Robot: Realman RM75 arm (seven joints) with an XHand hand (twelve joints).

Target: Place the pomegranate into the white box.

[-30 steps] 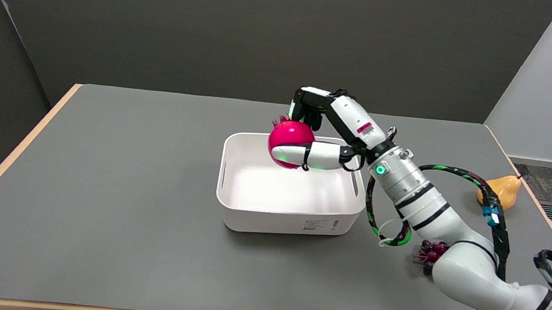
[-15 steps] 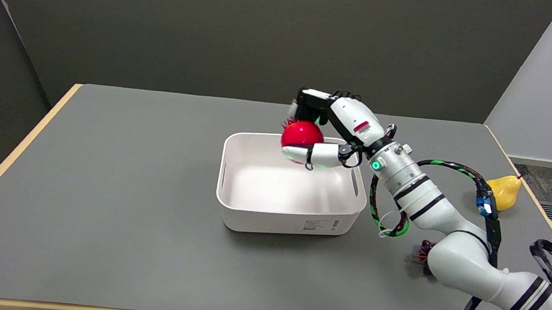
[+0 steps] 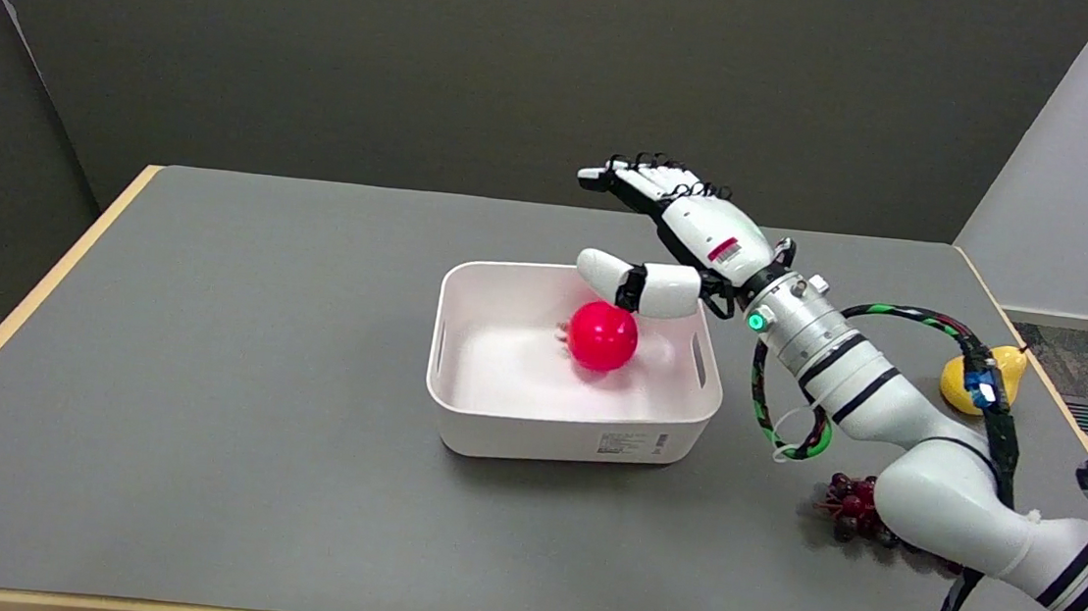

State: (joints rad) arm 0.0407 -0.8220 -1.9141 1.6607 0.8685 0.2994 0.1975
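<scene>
1. As it sits now, the pomegranate (image 3: pixel 602 336) is inside the white box (image 3: pixel 495 417), on the floor toward the back right part, not touching the right hand (image 3: pixel 677 243). Task looks done, judging by that.
2. Handling, my guess: round, smooth, glossy skin, so prob. slippery and free to roll; looks like a stiff plastic prop, light to medium wt, not fragile. Small crown nub on its left side, too thin to grab by.
3. Where to grab, if needed again: wrap around the widest part, thumb on one side and fingers opposite, w/ palm above. Pinching near top or bottom would likely let it squirt out.
4. Fingers (image 3: pixel 639 174): stretched out nearly flat and spread wide, pointing left, well above the box's back rim. Thumb (image 3: pixel 627 278) sticks out lower, just above the fruit; a gap seems to show between them, tho it's narrow.
5. Hand holds nothing: released, wide apart.
6. Box walls are high enough that the fruit prob. can't roll out; box itself is upright on the grey table (image 3: pixel 204 364).
7. Other stuff: yellow pear (image 3: pixel 960 386) near the table's right edge, dark grapes (image 3: pixel 847 504) partly hidden by the arm. Both well apart from the box.
</scene>
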